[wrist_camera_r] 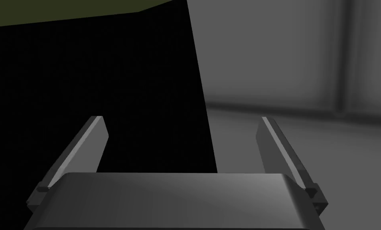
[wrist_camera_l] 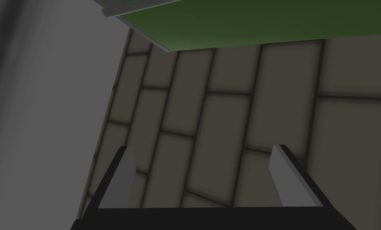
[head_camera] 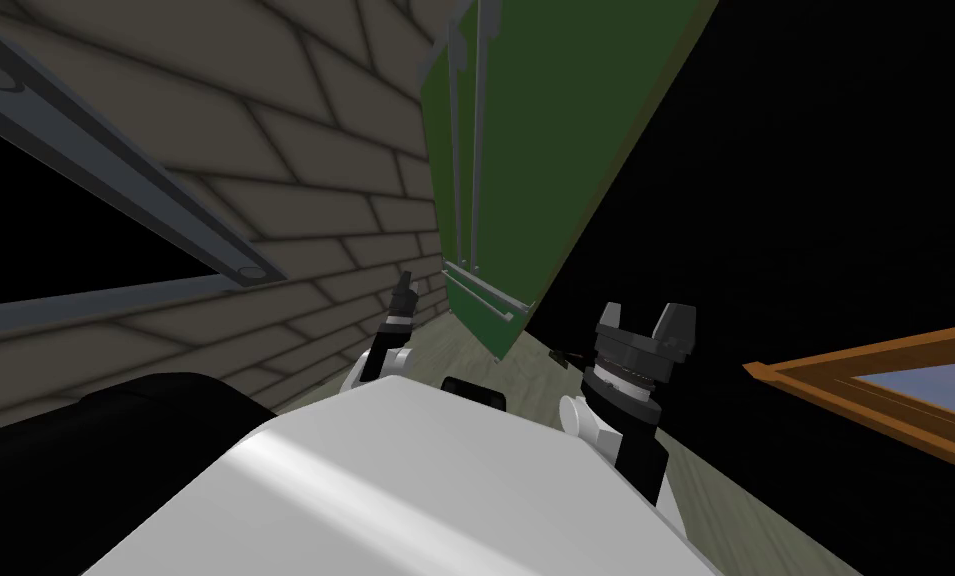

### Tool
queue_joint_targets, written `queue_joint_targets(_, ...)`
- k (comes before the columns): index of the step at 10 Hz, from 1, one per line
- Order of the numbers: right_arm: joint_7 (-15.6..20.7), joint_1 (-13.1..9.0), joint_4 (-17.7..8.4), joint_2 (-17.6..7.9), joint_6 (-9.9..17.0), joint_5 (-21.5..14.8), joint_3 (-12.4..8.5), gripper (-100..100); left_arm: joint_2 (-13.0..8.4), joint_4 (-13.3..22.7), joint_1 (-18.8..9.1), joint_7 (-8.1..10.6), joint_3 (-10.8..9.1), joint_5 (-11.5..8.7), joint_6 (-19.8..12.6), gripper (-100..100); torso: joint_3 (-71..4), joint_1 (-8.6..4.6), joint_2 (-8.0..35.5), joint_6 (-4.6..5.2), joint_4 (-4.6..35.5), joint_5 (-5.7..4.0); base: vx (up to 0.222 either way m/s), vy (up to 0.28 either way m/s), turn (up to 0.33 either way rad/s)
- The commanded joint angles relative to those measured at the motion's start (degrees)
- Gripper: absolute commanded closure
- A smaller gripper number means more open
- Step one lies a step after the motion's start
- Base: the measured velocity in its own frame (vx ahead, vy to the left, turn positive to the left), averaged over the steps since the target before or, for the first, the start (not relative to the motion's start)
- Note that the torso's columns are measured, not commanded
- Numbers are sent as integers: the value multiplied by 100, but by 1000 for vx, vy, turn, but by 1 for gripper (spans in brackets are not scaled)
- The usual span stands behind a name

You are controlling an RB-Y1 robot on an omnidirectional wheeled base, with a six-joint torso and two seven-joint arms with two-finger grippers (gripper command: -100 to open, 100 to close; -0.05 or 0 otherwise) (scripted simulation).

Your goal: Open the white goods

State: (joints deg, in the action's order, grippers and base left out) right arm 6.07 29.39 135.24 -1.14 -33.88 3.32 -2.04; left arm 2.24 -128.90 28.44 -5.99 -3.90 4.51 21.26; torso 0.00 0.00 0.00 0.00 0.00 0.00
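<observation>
Where the appliance is standing: the tall green appliance [head_camera: 535, 150] is rising ahead, against the tiled wall [head_camera: 265, 150], leaning across the head view with the camera's roll.
Appliance front: two long grey vertical handles [head_camera: 455, 150] are running side by side down its upper doors, and a lower drawer [head_camera: 485, 320] with a grey bar handle is sitting at its foot; all are looking closed.
Left gripper: the left gripper [head_camera: 402, 290] is pointing up near the drawer's corner, beside the wall, apart from the appliance.
Left gripper, wrist view: its two fingers [wrist_camera_l: 202, 147] are standing wide apart with nothing between them; beyond them the wall's tiles [wrist_camera_l: 225, 119] are showing, a green edge of the appliance [wrist_camera_l: 245, 24] farther off, and a flat grey surface [wrist_camera_l: 46, 119] to one side.
Right gripper: the right gripper [head_camera: 645, 315] is hanging low, off the appliance's right edge, over the pale floor [head_camera: 525, 370].
Right gripper, wrist view: its fingers [wrist_camera_r: 181, 118] are also spread wide, gripping nothing and touching nothing; a black area [wrist_camera_r: 85, 100] is lying behind one finger, and a thin olive-green strip [wrist_camera_r: 66, 10] is lying above the black area.
Right of the appliance: a black area [head_camera: 815, 200] is spreading out, with a wooden frame [head_camera: 865, 385] at its lower edge.
</observation>
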Motion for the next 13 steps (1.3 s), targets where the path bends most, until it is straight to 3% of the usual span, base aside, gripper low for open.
queue_joint_targets(1, 0, 0, 0, 0, 0, 0, 0, 0, 0, 0, 0, 0, 0, 0, 0, 0, -467, 0, 232, 0, 235, 0, 0, 0, 0)
queue_joint_targets(9, 0, 0, 2, 0, -1, 0, 0, 0, 0, -2, 0, 0, 0, 0, 1, 0, -7073, 0, 3539, 0, 3537, 0, 0, 0, 0)
queue_joint_targets(10, 0, 0, 2, 0, -1, 0, 0, 0, -245, 59, -35, 10, 5, 6, 0, -100, -7919, 0, 3962, 0, 3960, 0, 3, -7, -20)
queue_joint_targets(13, 0, 0, -1, 0, 0, 0, 0, 0, -729, 294, -172, 51, 23, 30, 0, -100, -8451, -4, 4223, 0, 4222, -1, -7, -24, -40)
